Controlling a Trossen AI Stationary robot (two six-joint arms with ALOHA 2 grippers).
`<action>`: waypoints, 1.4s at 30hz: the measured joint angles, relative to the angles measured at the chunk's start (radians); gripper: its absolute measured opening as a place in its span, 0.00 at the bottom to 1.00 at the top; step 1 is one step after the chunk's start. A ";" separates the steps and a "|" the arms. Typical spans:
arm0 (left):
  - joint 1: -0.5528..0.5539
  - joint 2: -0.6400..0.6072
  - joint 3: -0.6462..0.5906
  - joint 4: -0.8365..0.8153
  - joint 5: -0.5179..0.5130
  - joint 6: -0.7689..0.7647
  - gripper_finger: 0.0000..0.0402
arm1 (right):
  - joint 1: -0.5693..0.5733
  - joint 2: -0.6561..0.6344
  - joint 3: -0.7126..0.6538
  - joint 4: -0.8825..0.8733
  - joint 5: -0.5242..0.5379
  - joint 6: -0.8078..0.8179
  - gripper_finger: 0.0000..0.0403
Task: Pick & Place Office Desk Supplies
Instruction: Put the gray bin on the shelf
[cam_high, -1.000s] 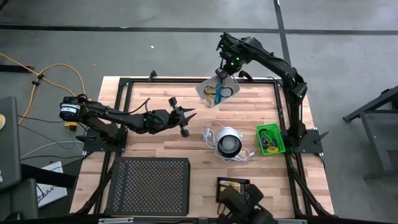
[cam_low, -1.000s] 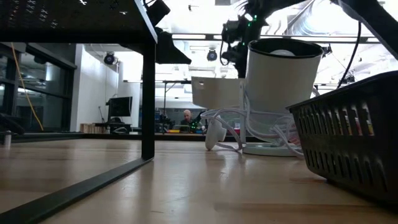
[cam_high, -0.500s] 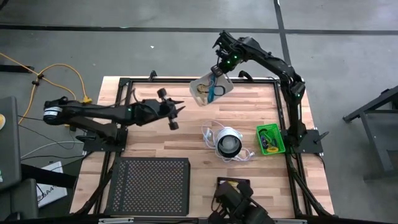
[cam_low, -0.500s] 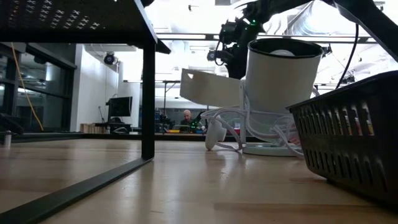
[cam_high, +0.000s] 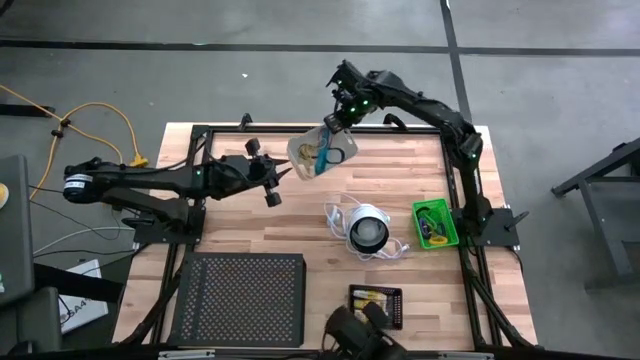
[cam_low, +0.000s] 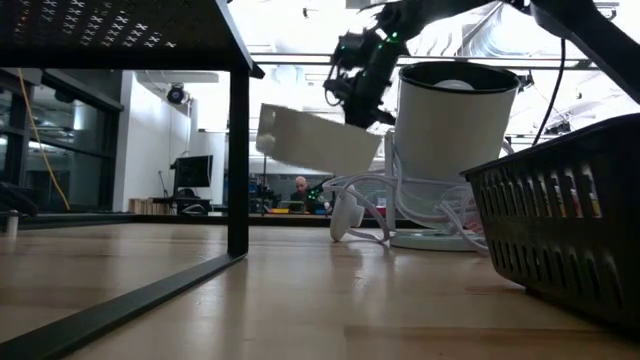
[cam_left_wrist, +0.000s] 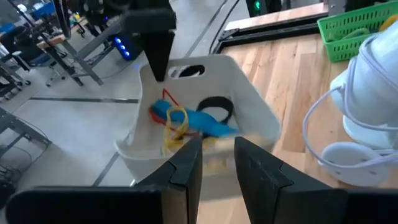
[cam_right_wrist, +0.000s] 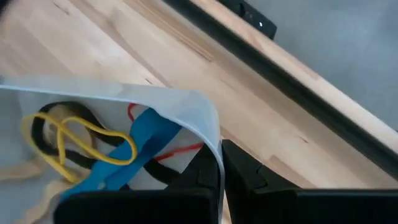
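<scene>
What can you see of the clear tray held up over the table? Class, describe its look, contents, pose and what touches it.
The clear tray is a shallow, frosted, plastic-looking bin with a slot handle at one end. It hangs tilted above the table's far side, clear of the wood. The right claw is shut on its rim; the left claw is close to its opposite edge, contact unclear. Inside lie a blue band, a yellow loop, a dark loop and a thin red one.

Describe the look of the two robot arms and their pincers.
Both arms are dark, slender and jointed. The right arm carries small green lights near its wrist; the left arm ends in a round pale-ringed joint at its base. Each pincer, left and right, has two flat black fingers.
</scene>
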 joint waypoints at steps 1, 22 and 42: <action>-0.003 0.000 0.000 -0.006 0.000 -0.008 0.22 | 0.003 0.013 0.000 -0.001 0.008 0.002 0.01; -0.032 0.000 0.000 -0.030 0.000 -0.022 0.22 | 0.084 0.117 -0.016 -0.007 0.003 0.009 0.01; -0.032 0.001 0.000 -0.032 -0.001 -0.045 0.22 | 0.114 0.175 -0.033 0.036 0.001 0.038 0.01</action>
